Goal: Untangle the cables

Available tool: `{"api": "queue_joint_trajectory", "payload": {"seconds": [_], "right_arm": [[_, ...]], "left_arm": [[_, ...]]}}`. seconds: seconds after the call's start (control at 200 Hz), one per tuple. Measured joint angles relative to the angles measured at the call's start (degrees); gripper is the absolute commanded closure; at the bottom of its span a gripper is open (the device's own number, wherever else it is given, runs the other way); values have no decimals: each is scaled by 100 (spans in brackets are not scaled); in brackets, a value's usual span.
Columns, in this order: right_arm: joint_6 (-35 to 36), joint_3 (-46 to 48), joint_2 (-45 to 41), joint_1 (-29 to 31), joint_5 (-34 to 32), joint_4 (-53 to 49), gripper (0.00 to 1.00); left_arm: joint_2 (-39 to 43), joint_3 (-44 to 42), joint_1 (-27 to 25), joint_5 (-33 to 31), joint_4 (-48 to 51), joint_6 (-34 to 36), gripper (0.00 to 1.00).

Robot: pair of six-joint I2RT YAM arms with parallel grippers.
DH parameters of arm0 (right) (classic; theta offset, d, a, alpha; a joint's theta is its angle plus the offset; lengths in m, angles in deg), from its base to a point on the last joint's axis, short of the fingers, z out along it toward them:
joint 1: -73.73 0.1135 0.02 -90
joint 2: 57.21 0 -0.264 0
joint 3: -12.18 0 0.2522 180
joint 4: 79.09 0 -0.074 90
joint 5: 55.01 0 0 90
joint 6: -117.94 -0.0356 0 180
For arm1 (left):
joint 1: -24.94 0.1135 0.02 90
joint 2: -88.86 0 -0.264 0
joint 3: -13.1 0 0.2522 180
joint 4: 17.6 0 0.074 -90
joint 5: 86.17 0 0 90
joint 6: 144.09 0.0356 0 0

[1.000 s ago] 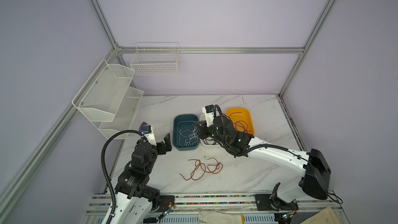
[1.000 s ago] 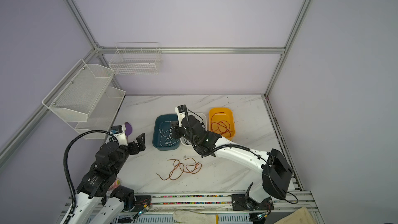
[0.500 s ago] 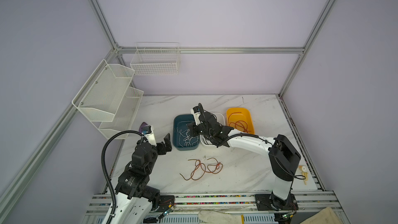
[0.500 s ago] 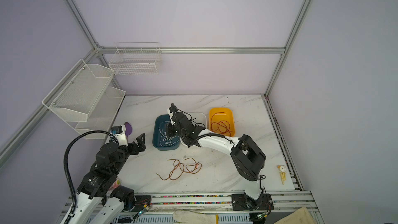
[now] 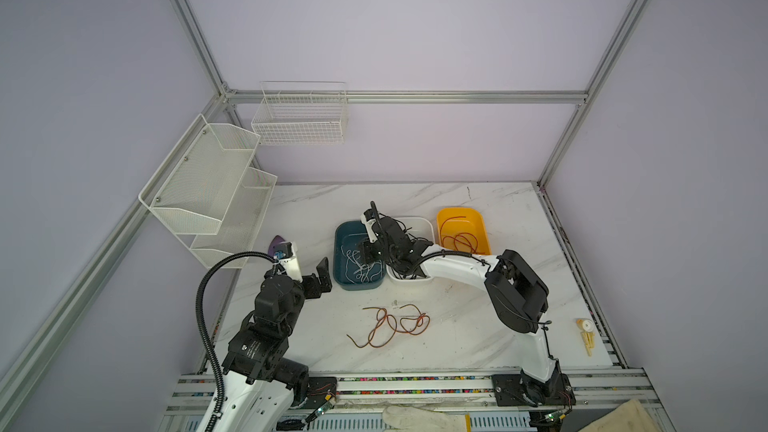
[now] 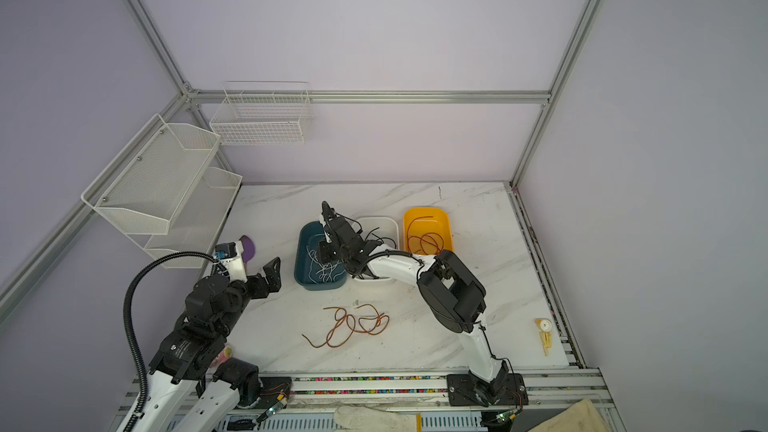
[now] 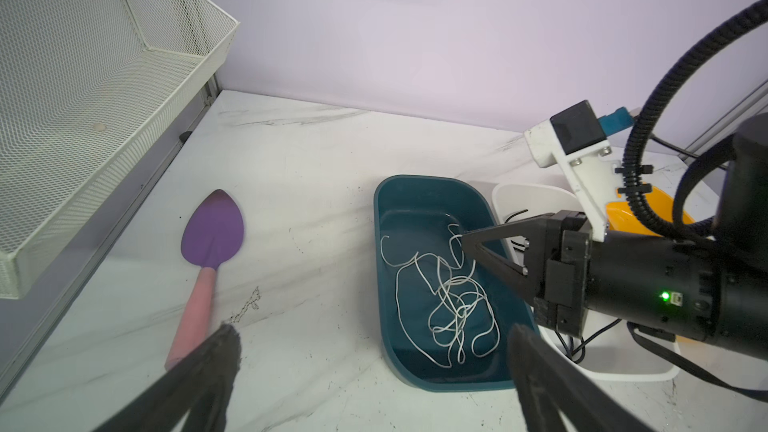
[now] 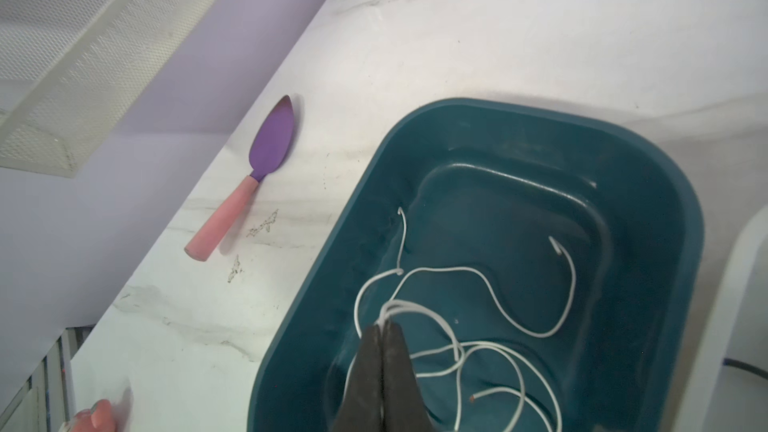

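My right gripper is shut on a loop of white cable and hangs over the teal bin. In both top views it reaches across from the right. More white cables lie tangled in that bin. Orange-brown cables lie looped on the marble table. Black cables sit in the white bin, and an orange cable lies in the orange bin. My left gripper stands open and empty, just left of the teal bin.
A purple spatula with a pink handle lies by the left wall. White mesh shelves hang over the left edge, and a wire basket hangs on the back wall. A small cream object lies at the front right.
My right arm has folded and swung left, lowering its shut gripper from above the teal bin's right edge to lower over the teal bin. The left arm has not moved.
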Motion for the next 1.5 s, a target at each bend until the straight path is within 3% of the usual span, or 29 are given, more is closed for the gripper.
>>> {"api": "queue_joint_trajectory", "payload": {"seconds": [0.275, 0.64, 0.86, 1.32, 1.5], "right_arm": [[50, -42, 98, -33, 17, -116, 81], [140, 17, -203, -35, 2, -289, 67], [201, 647, -1399, -35, -70, -319, 60], [221, 2900, -3788, -35, -562, -472, 49], [28, 3775, -4791, -35, -573, -573, 35]], "left_arm": [[-4, -9, 0, 2, -37, 0, 0], [-7, -13, 0, 4, -37, 0, 0], [-33, -13, 0, 28, -42, 0, 0], [-72, -13, 0, 136, -42, 2, 0], [-138, -15, 0, 160, -42, 2, 0]]}}
